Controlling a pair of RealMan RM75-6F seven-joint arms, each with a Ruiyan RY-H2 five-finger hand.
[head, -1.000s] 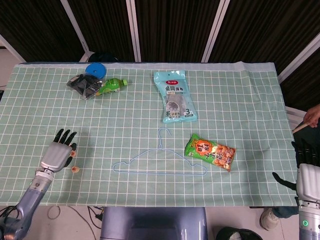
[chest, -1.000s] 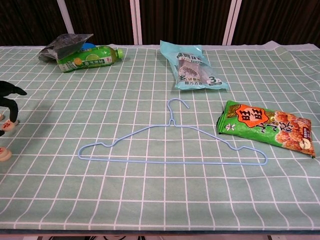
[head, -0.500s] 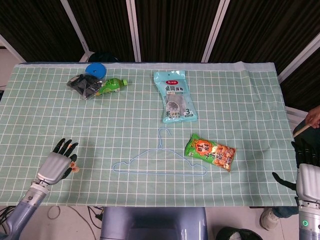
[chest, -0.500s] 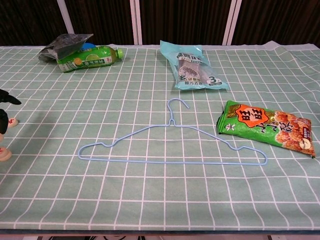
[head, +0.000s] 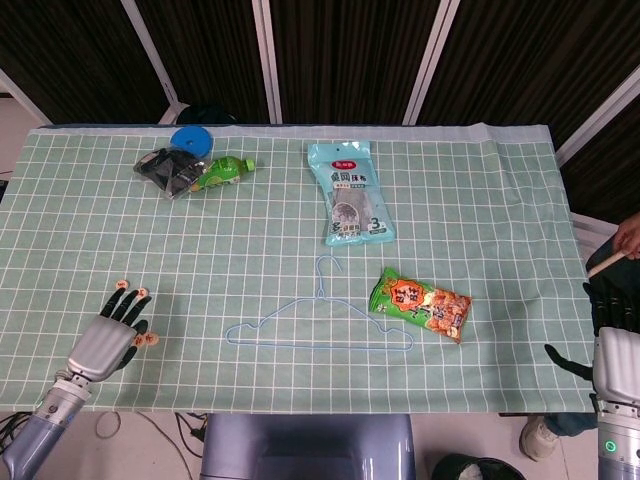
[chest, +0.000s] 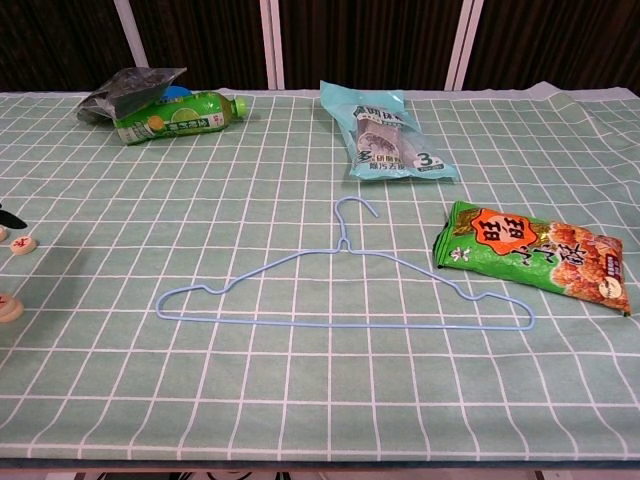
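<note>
My left hand (head: 104, 338) lies near the table's front left corner, fingers spread, holding nothing. Two small wooden discs (head: 124, 284) lie just beyond its fingertips, and two more discs sit beside it on the right. In the chest view only a dark fingertip shows at the left edge, next to two discs (chest: 22, 243). My right hand (head: 614, 345) hangs off the table's right edge, its fingers apart and empty. A blue wire hanger (head: 320, 325) lies flat in the middle.
Right of the hanger lies a green and orange snack bag (head: 422, 305). Behind it is a light blue packet (head: 350, 190). At the back left are a green bottle (head: 222, 172), a dark bag (head: 165, 168) and a blue lid (head: 190, 138). A person's hand (head: 628, 238) shows at the right edge.
My left hand has drawn back toward the front edge, uncovering two discs that now lie beyond its fingertips. The right hand has not moved.
</note>
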